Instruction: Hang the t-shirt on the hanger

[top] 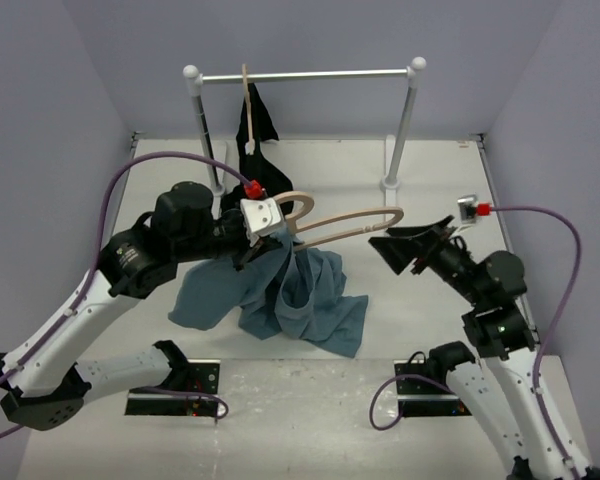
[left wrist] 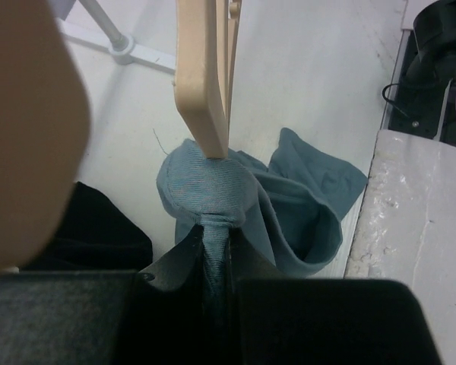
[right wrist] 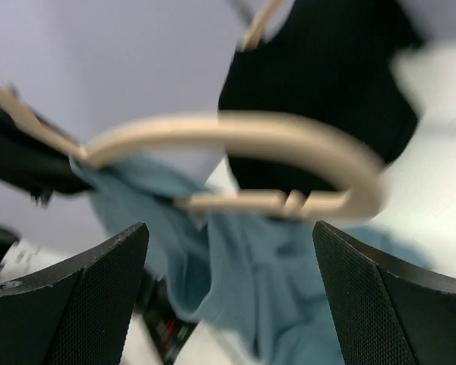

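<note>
The blue-grey t-shirt (top: 300,300) lies crumpled on the table centre, with one part lifted. My left gripper (top: 265,240) is shut on a bunched fold of it (left wrist: 205,190). The tan wooden hanger (top: 350,222) lies sideways above the shirt, and one end (left wrist: 201,76) pokes into the pinched fabric. My right gripper (top: 395,248) is open and empty just off the hanger's far rounded end. In the right wrist view the hanger (right wrist: 235,129) is ahead of the open gripper (right wrist: 229,228), not between the fingers, with the shirt (right wrist: 273,296) below.
A white clothes rail (top: 310,75) on two posts stands at the back. A second hanger (top: 247,100) with a black garment (top: 260,120) hangs on it. Black cloth (left wrist: 99,236) hangs behind my left gripper. The rail's foot (left wrist: 125,49) is nearby.
</note>
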